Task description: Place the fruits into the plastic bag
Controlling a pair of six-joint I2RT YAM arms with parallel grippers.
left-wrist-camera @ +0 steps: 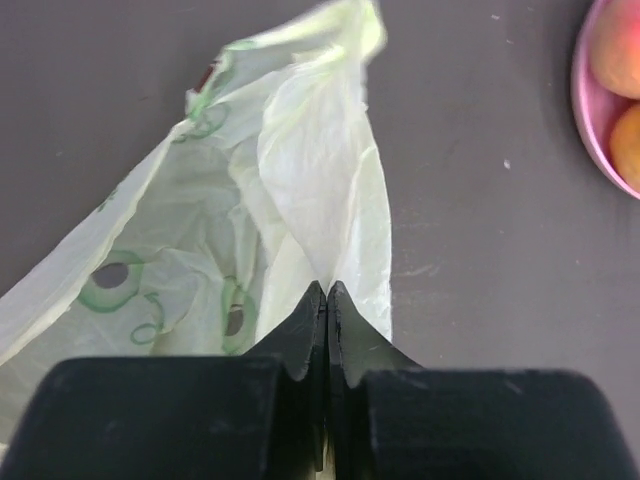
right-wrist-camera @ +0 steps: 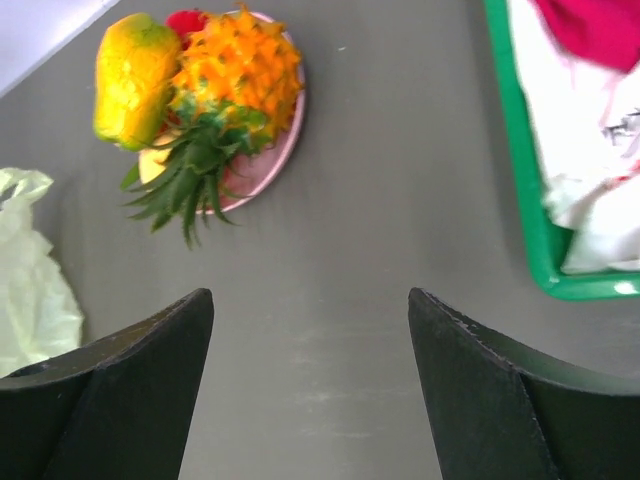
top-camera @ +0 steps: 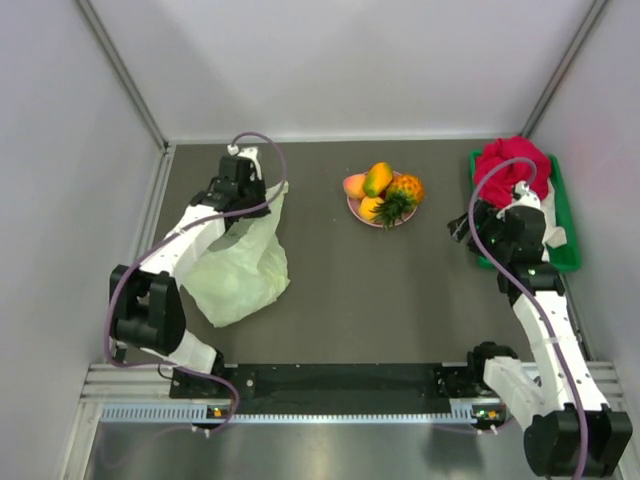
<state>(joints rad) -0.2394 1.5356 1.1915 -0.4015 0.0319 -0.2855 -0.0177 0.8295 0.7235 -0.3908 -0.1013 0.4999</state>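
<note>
The fruits lie piled on a round pink plate at the back middle: orange-yellow mangoes, a small orange pineapple with a green crown, and a red one. In the right wrist view I see the mango, the pineapple and the red fruit. The pale-green plastic bag lies crumpled at the left. My left gripper is shut on the bag's upper edge, and its jaws pinch the film. My right gripper is open and empty above the bare table, right of the plate.
A green tray with a red cloth bundle and white items stands at the right wall, close beside my right wrist. The plate's rim shows at the right of the left wrist view. Grey walls enclose the table.
</note>
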